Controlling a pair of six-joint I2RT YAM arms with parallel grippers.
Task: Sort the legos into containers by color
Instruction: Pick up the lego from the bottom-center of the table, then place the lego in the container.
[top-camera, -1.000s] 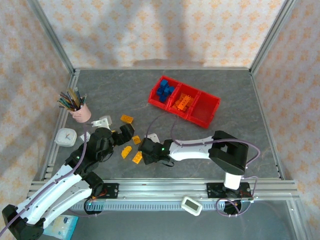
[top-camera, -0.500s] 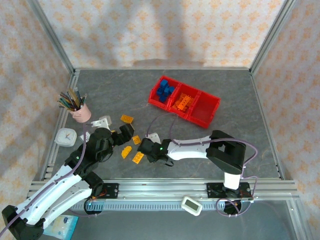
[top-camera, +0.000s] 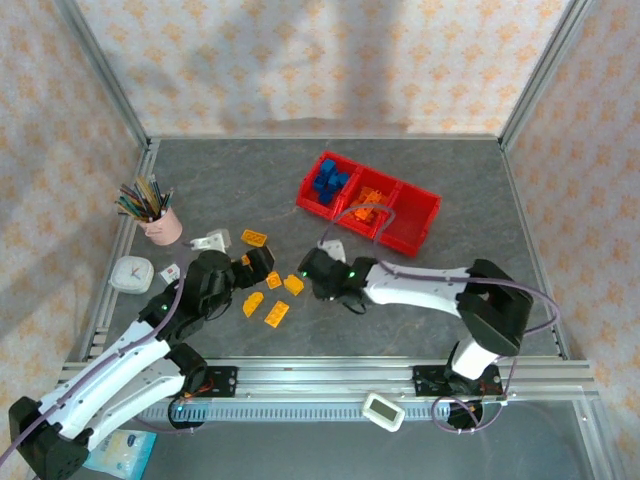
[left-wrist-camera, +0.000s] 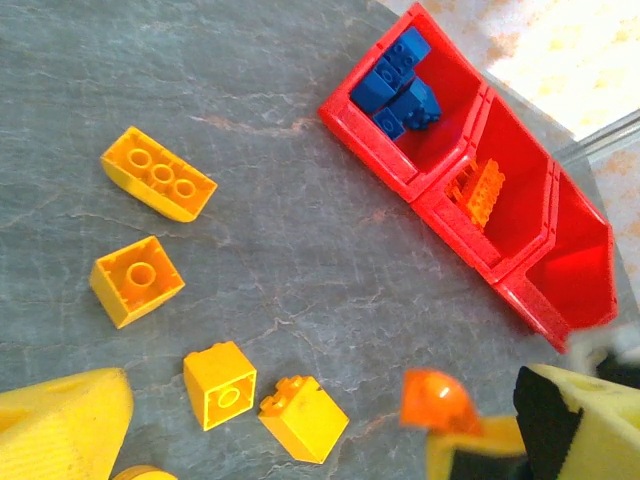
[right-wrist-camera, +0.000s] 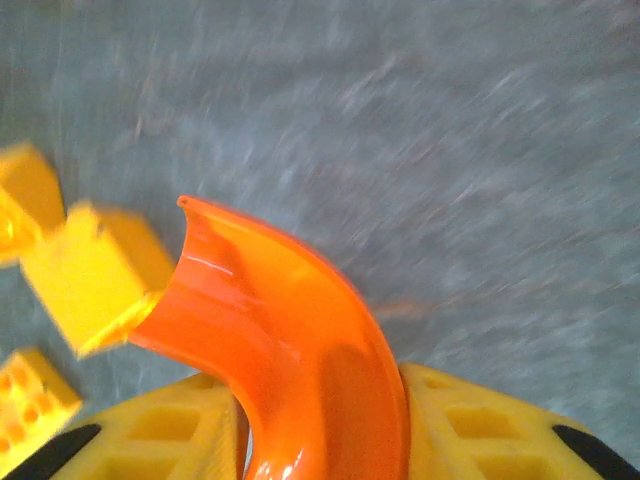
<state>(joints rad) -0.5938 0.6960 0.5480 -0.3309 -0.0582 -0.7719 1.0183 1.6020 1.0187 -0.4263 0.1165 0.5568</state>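
Right claw (top-camera: 306, 272) has moved farther from the near edge, off the yellow bricks (top-camera: 277, 313) on the surface (top-camera: 450, 170). It is clamped on an orange arch (right-wrist-camera: 290, 330). Left claw (top-camera: 258, 266) gapes wide just beside those bricks. Farthest off, the red tray (top-camera: 420, 232) holds blue bricks (top-camera: 328, 182) in its left compartment and orange ones (top-camera: 366, 205) in the middle.

No writing can be read anywhere here. The small white clock (top-camera: 130, 273) on the desk (top-camera: 450, 190) is too small to show numerals. So is the little white display (top-camera: 382, 410) on the front rail. The studs on the legos (left-wrist-camera: 137, 280) are blurred only in the right wrist view.
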